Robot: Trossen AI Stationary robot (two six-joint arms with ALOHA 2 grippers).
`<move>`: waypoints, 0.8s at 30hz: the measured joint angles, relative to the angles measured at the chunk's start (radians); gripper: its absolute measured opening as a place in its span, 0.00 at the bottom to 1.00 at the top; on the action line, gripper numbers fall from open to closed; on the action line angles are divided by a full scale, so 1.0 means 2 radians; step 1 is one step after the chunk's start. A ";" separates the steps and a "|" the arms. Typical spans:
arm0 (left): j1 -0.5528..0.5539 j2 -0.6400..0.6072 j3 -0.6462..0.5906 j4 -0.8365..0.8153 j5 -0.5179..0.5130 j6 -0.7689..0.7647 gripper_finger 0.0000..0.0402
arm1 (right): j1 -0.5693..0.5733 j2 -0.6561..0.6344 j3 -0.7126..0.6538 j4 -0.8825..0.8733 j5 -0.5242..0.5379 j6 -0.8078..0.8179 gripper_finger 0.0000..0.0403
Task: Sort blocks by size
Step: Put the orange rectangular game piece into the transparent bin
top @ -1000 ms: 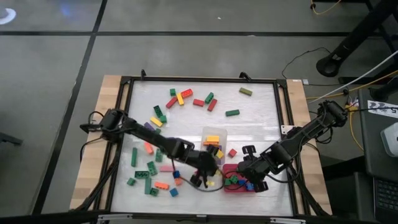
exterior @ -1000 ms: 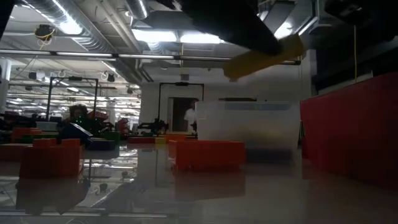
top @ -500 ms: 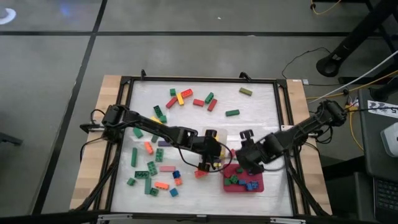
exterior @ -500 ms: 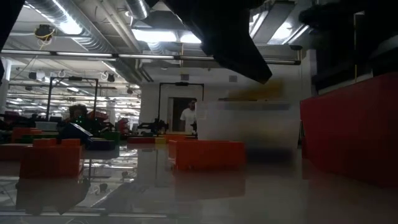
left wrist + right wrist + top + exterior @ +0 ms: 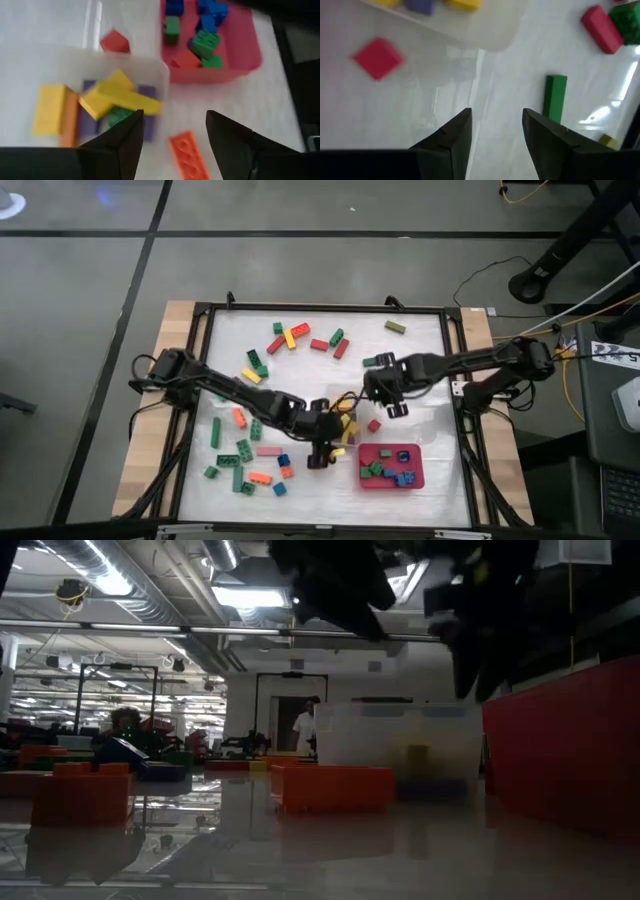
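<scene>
The blocks lie scattered over the white mat, with a far group (image 5: 300,338) and a near-left group (image 5: 245,460). A clear tub (image 5: 345,406) holds several long bars, among them a yellow bar (image 5: 127,97). The red tray (image 5: 419,470) holds several short blocks (image 5: 202,42). My left gripper (image 5: 320,454) (image 5: 174,120) hangs open above the tub's near side, with nothing between its fingers. My right gripper (image 5: 384,392) (image 5: 496,115) hangs open and empty over bare mat right of the tub. A green bar (image 5: 554,97) lies beyond it, a red square block (image 5: 377,57) beside it.
An orange bar (image 5: 187,156) lies on the mat just beside the tub, below my left gripper. A black frame (image 5: 455,380) borders the mat. In the low view the tub (image 5: 400,745) and the tray's red wall (image 5: 560,750) stand at the right.
My left gripper has let go of the yellow bar, which has fallen into the clear tub, and the gripper has risen a little. My right gripper has swung from over the red tray toward the table's far edge, to the mat right of the tub.
</scene>
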 joint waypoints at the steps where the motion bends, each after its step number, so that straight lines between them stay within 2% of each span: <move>1: -0.007 0.000 0.000 -0.005 0.000 -0.018 0.50 | -0.013 0.000 -0.008 0.011 -0.006 -0.011 0.43; 8: -0.058 0.018 0.000 -0.027 -0.003 -0.115 0.49 | -0.087 0.000 -0.046 0.069 -0.027 -0.063 0.43; 11: -0.074 0.029 0.000 -0.020 -0.037 -0.146 0.49 | -0.112 0.000 -0.049 0.077 -0.028 -0.069 0.43; 16: -0.089 0.062 0.000 -0.024 -0.078 -0.173 0.49 | -0.149 0.000 -0.049 0.092 -0.032 -0.082 0.43; 24: -0.088 0.102 0.000 -0.025 -0.097 -0.200 0.49 | -0.184 0.000 -0.049 0.093 -0.032 -0.088 0.43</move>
